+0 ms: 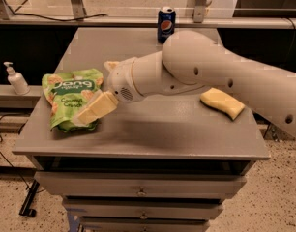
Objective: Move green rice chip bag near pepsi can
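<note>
The green rice chip bag (pixel 66 98) lies flat on the left part of the grey table (pixel 153 129). The pepsi can (pixel 166 24) stands upright at the table's far edge, near the middle. My gripper (pixel 94 92) is open at the bag's right edge. Its near cream finger (pixel 96 108) lies over the bag's lower right corner, and the far finger (pixel 111 65) is just past the bag's upper right corner. The big white arm reaches in from the right and hides part of the tabletop.
A yellow sponge (pixel 223 103) lies on the right side of the table. A white pump bottle (pixel 15 79) stands on a lower ledge to the left of the table. Drawers sit below the tabletop. A railing runs behind the can.
</note>
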`<state>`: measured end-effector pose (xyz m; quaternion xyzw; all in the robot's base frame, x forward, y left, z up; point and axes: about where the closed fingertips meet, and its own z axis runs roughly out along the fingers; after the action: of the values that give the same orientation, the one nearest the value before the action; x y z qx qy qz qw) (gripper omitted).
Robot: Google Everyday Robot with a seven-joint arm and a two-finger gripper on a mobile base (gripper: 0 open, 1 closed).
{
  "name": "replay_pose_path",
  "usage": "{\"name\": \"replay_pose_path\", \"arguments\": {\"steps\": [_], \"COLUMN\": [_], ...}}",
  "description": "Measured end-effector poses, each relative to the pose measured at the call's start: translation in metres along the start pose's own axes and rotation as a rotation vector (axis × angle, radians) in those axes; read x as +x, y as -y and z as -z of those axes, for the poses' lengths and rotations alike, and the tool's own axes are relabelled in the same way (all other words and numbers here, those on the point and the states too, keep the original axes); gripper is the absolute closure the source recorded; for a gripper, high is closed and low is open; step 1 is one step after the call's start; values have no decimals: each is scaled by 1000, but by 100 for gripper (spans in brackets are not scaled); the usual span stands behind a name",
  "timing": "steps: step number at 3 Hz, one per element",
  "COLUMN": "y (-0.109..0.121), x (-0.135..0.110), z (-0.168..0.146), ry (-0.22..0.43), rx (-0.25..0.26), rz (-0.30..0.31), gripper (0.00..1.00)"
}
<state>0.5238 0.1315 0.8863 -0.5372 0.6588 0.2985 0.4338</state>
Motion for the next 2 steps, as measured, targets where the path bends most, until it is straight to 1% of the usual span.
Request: {"name": "replay_pose_path", "arguments": {"steps": [1,2], "y": [-3,-10], "x": [2,17], "z": [-33,-45], "ry": [9,-8], "rx": [-2,10], "rz": [-26,-57], "gripper": [0,16]}}
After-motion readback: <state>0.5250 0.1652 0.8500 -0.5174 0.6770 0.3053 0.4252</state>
